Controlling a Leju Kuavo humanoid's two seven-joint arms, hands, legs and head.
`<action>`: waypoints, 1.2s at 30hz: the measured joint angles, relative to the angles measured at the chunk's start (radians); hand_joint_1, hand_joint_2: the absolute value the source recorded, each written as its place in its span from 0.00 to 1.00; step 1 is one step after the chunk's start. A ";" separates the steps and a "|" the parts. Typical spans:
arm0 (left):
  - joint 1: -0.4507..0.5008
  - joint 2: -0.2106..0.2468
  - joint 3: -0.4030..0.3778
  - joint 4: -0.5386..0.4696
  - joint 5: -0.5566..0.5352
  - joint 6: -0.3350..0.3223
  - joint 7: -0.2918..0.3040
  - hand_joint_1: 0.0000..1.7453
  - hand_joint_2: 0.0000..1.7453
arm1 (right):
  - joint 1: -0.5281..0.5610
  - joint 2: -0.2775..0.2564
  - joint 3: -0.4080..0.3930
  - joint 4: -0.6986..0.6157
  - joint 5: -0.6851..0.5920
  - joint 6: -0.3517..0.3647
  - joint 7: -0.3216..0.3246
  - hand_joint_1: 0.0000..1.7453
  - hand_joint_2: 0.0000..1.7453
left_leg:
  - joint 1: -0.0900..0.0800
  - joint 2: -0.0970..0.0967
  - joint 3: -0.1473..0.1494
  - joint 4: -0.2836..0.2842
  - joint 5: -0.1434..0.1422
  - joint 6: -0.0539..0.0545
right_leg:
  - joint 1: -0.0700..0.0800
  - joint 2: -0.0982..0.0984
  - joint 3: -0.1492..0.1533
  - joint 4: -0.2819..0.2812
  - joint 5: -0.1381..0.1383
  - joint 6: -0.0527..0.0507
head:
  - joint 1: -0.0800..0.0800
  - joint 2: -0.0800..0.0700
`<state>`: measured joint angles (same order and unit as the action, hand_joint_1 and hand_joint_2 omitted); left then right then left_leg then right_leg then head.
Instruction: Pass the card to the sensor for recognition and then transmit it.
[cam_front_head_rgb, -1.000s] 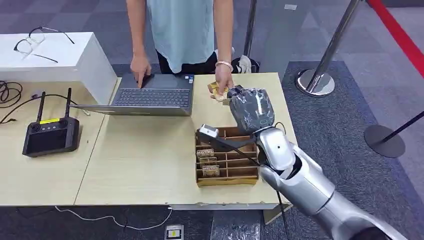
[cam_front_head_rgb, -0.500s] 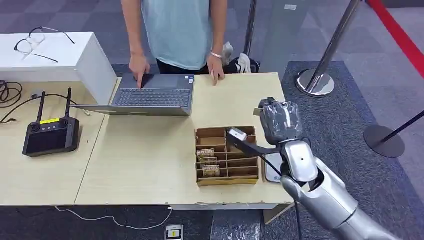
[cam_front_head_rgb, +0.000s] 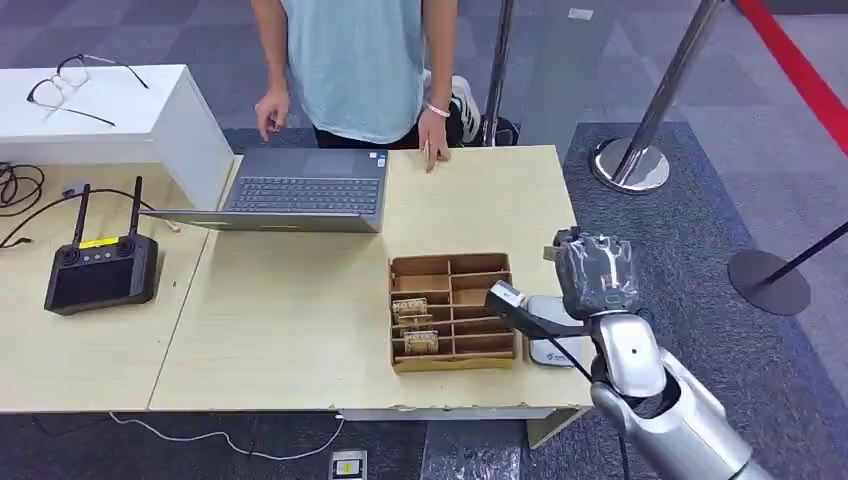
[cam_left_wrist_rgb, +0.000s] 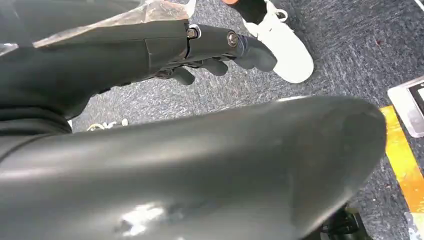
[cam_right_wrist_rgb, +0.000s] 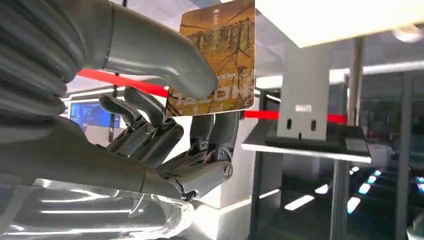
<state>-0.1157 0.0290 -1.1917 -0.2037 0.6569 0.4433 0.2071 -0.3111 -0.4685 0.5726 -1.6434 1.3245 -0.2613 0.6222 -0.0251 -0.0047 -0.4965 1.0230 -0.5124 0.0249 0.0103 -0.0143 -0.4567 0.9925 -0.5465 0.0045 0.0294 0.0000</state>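
The right hand (cam_front_head_rgb: 596, 275), wrapped in a clear plastic cover, hangs just past the right edge of the pale wooden table (cam_front_head_rgb: 290, 320). In the right wrist view this hand (cam_right_wrist_rgb: 165, 125) pinches a golden-brown printed card (cam_right_wrist_rgb: 216, 60) between its thick grey thumb and the darker fingers (cam_right_wrist_rgb: 200, 145). The card stands out beyond the thumb tip, with its printed face towards the wrist camera and most of its surface clear of the hand; the remaining fingers curl loosely beneath it.

Just beside the hand, on the side towards the robot's left, a small white card reader with a plain light grey top lies on the table corner. Beyond that sits a brown cardboard tray divided into compartments (cam_front_head_rgb: 452, 310), with several more brown cards standing in its slots. The held card is apart from both.

The left hand (cam_left_wrist_rgb: 200, 45) hangs low above grey carpet, its dark fingers open with nothing in them.

Well away from the right hand, at the far table edge, a person in a light blue shirt (cam_front_head_rgb: 360, 60) stands behind an open grey laptop (cam_front_head_rgb: 300, 190). A black handheld controller with two antennas (cam_front_head_rgb: 100, 265) lies at the far left.
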 joint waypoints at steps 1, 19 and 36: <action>0.000 0.000 0.000 0.000 0.000 0.000 0.000 0.00 0.00 | 0.010 0.000 -0.004 0.000 0.002 0.001 -0.001 1.00 1.00 | 0.000 0.000 0.000 0.000 0.000 0.000 | 0.000 0.000 0.000 0.000 0.000 0.000 | 0.000 0.000; -0.001 -0.002 0.001 0.000 0.003 0.002 0.013 0.00 0.00 | 0.113 0.002 -0.015 0.041 -0.004 -0.030 -0.019 1.00 1.00 | 0.000 0.000 0.000 0.000 0.000 0.000 | 0.000 0.000 0.000 0.000 0.000 0.000 | 0.000 0.000; -0.004 -0.001 0.002 0.000 0.010 0.005 0.023 0.00 0.00 | 0.158 0.065 -0.003 0.168 -0.082 -0.148 -0.051 1.00 1.00 | 0.000 0.000 0.001 0.000 0.000 0.000 | 0.000 0.000 0.001 0.000 0.000 0.000 | 0.000 0.000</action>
<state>-0.1196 0.0282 -1.1898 -0.2037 0.6672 0.4486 0.2300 -0.1533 -0.4036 0.5692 -1.4756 1.2421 -0.4093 0.5707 -0.0248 -0.0045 -0.4958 1.0228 -0.5124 0.0249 0.0106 -0.0143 -0.4561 0.9925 -0.5465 0.0046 0.0290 0.0000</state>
